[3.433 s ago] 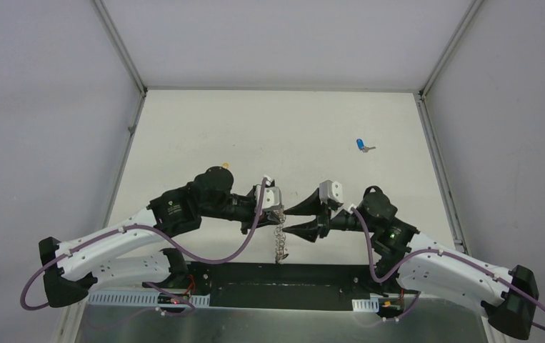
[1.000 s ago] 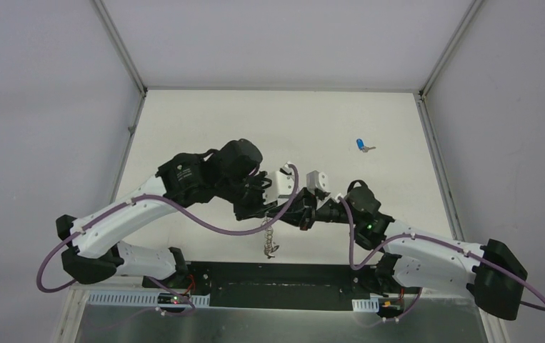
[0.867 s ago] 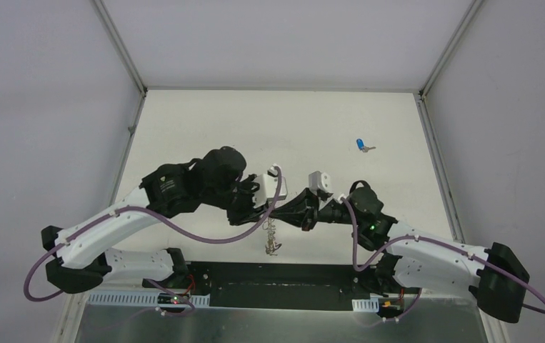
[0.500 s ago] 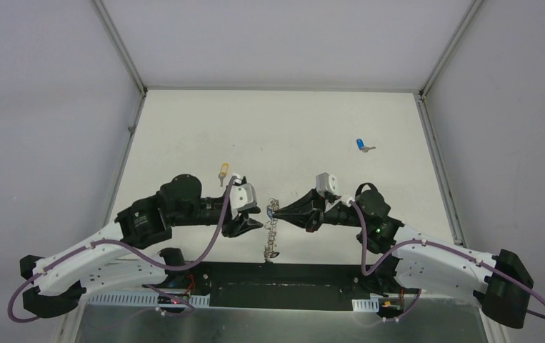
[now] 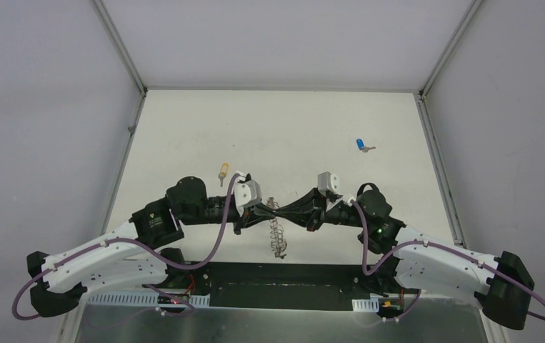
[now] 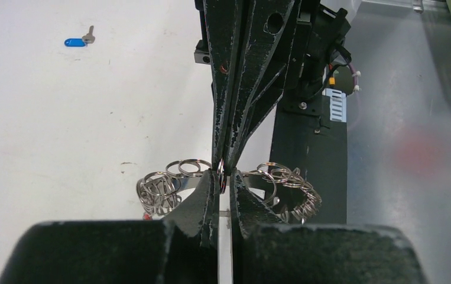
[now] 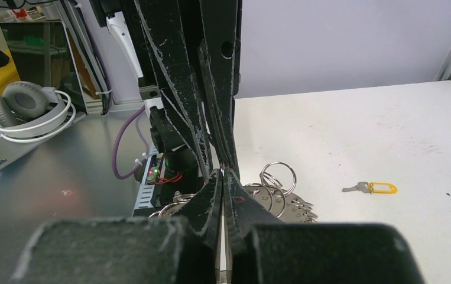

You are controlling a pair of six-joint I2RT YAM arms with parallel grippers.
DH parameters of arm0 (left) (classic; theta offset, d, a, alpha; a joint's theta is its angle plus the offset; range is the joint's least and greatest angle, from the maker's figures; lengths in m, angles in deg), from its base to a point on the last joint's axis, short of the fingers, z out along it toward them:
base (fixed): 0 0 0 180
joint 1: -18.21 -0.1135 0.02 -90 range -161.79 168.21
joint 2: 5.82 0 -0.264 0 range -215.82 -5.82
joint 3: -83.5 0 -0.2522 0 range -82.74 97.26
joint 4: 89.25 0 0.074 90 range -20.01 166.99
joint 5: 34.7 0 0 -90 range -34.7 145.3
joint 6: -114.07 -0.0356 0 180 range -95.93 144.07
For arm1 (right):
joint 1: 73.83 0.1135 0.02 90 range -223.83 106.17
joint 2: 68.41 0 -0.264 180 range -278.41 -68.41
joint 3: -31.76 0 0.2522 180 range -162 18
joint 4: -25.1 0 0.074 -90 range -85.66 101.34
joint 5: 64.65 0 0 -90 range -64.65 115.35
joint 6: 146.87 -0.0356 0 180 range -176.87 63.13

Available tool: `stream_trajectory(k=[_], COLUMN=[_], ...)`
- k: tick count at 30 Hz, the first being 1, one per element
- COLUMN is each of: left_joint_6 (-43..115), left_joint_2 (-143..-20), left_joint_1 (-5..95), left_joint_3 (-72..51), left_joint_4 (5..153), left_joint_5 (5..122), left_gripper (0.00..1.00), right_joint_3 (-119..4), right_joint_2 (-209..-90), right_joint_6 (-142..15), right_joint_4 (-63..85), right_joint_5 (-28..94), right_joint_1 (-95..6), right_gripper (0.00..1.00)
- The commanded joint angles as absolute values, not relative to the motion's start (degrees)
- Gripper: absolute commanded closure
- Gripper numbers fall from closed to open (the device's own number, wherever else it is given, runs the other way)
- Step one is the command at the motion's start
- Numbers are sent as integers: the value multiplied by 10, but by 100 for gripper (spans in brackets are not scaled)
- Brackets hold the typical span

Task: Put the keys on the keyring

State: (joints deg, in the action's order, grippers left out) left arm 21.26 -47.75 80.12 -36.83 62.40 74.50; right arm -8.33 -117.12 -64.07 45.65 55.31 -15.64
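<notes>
The keyring [image 5: 278,239], a floppy bunch of grey wire coils, hangs between my two arms just above the table's near edge. My left gripper [image 5: 268,212] and right gripper [image 5: 282,212] meet tip to tip, each shut on the keyring's top. In the left wrist view a small loop sits pinched in the left gripper [image 6: 224,176], with keyring coils [image 6: 161,188] spilling to both sides. The right gripper [image 7: 223,173] is pressed shut above the keyring [image 7: 297,207]. A yellow key [image 5: 222,173] and a blue key [image 5: 361,145] lie loose on the white table.
The black base plate [image 5: 255,275] and a metal shelf lie just below the hanging coils. Grey walls [image 5: 55,107] close in the table on three sides. Headphones [image 7: 22,109] rest off the table, behind the left arm.
Half a second ago the left gripper stood open, apart to the left of the keyring. It has come back right and shut on the keyring's top. The right gripper has kept its hold.
</notes>
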Motion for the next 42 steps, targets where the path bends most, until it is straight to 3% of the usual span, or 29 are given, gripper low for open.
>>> stream_trajectory(k=[1,7,13,18,20,24,42], left_joint_6=[219,204,147,95,73,29,-108], left_joint_2=[-471,-459,-477,-501,-513,-536,-707], left_joint_1=[806,806,805,806,805,806,806], left_joint_3=[-374,-371,-322,-281,-262,-218,38], left_joint_4=[692,671,592,539,513,451,153], left_joint_5=[757,746,737,728,724,712,706], left_gripper=[100,100,100,100,100,100,100], right_joint_3=[-86,-84,-83,-83,-82,-79,-126], right_joint_2=[-1161,-1161,-1157,-1149,-1144,-1133,-1203], right_joint_6=[-642,-645,-647,-647,-642,-636,-606], right_joint_4=[491,490,485,473,469,454,453], right_joint_5=[552,545,540,540,533,532,560], right_joint_1=[-152,-152,-152,-152,-152,-152,-152], right_gripper=[100,100,65,64,50,43,51])
